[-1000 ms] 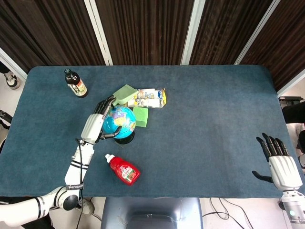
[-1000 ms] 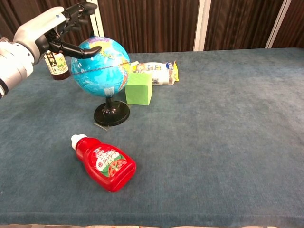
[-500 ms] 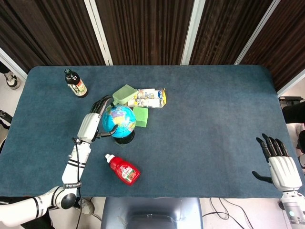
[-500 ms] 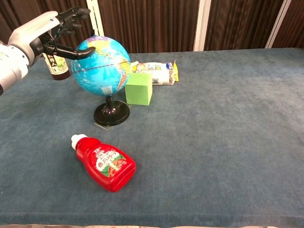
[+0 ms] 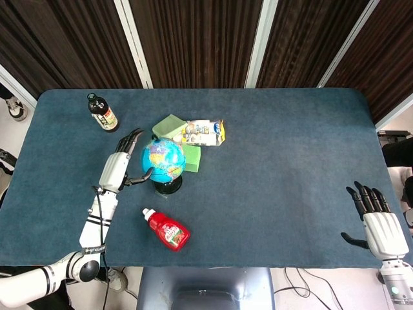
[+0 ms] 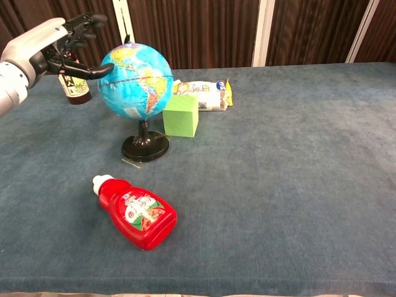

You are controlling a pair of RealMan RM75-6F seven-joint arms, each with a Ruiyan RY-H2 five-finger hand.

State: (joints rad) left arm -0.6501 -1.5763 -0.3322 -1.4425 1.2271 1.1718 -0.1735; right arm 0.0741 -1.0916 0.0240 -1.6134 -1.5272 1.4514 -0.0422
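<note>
A small blue globe (image 5: 164, 160) (image 6: 137, 80) stands on a black round base (image 6: 145, 149) left of the table's middle. My left hand (image 5: 119, 164) (image 6: 52, 48) hovers just left of the globe, fingers spread, holding nothing; its thumb tip comes close to the sphere's side. Behind the globe stands a green cube (image 6: 180, 115) (image 5: 191, 158), with a flat green block (image 5: 169, 126) and a lying carton (image 5: 205, 132) (image 6: 201, 94) beyond it. My right hand (image 5: 378, 223) hovers open near the table's front right corner, far from everything, seen only in the head view.
A red ketchup bottle (image 5: 166, 229) (image 6: 134, 211) lies on its side in front of the globe. A dark glass bottle (image 5: 102, 113) (image 6: 73, 83) stands at the back left, behind my left hand. The blue cloth table (image 5: 284, 155) stretches bare to the right.
My left hand has moved slightly leftward, its thumb still close to the sphere. The globe has turned, showing a different face. The right hand has not moved.
</note>
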